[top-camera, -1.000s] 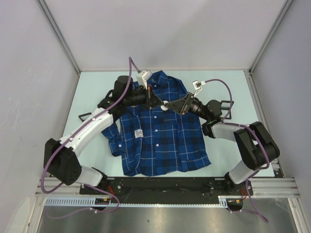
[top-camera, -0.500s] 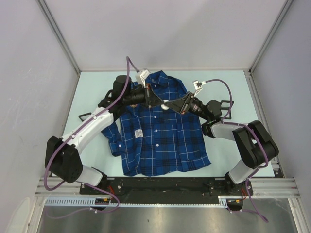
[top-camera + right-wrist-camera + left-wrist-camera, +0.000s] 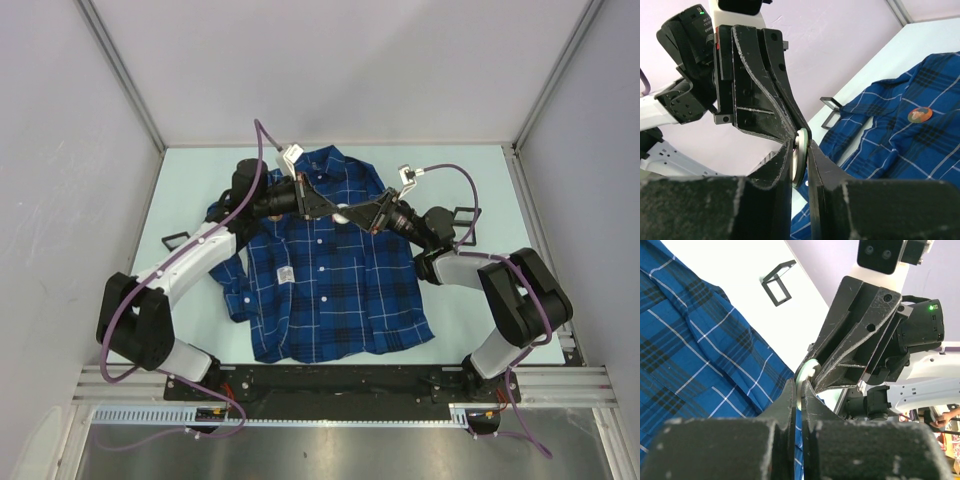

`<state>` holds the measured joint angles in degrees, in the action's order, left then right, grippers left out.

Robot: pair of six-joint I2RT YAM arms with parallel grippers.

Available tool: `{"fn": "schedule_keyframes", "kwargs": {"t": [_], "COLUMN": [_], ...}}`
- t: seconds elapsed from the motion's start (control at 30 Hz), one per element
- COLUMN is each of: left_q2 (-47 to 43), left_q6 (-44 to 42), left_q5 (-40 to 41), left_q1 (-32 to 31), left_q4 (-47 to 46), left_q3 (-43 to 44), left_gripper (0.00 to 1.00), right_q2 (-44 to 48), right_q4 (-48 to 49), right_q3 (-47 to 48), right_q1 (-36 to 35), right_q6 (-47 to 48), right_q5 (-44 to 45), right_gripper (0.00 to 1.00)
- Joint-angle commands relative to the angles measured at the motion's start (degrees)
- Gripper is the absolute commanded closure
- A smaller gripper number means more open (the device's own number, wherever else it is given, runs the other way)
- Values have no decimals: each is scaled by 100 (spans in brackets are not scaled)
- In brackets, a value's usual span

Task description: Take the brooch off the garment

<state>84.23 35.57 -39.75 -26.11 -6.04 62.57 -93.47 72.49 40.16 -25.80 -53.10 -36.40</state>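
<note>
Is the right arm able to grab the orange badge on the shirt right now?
Probably not yet: the orange badge lies uncovered on the shirt, but the right tool is full, pinching a white disc.

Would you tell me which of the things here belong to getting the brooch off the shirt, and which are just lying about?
In the job: plaid shirt; orange badge on it; pale disc pinched in the right gripper, with the shut left gripper at its edge.
Lying about: two black wire frames on the table, one each side of the shirt.
</note>
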Motion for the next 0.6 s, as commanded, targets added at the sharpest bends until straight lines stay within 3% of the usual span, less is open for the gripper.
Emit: {"fn": "schedule_keyframes", "kwargs": {"t": [0.0, 0.23, 0.57], "left_q2": [-81, -179, -178], "left_q6": [363, 222, 362], "left_q5": [-745, -806, -1211], "left_q1": [-219, -96, -79], "left_q4": [-486, -301, -520], "left_q3": [45, 168, 230], "left_gripper": [100, 100, 100], "right_q2": [-39, -110, -347], "right_q4": [-42, 38, 475], "right_q3": [185, 185, 202], "right_q1": [-277, -232, -259], "right_q6": [634, 844, 1206], "right_q5": [-182, -412, -895], "right_gripper": [84, 89, 85]}}
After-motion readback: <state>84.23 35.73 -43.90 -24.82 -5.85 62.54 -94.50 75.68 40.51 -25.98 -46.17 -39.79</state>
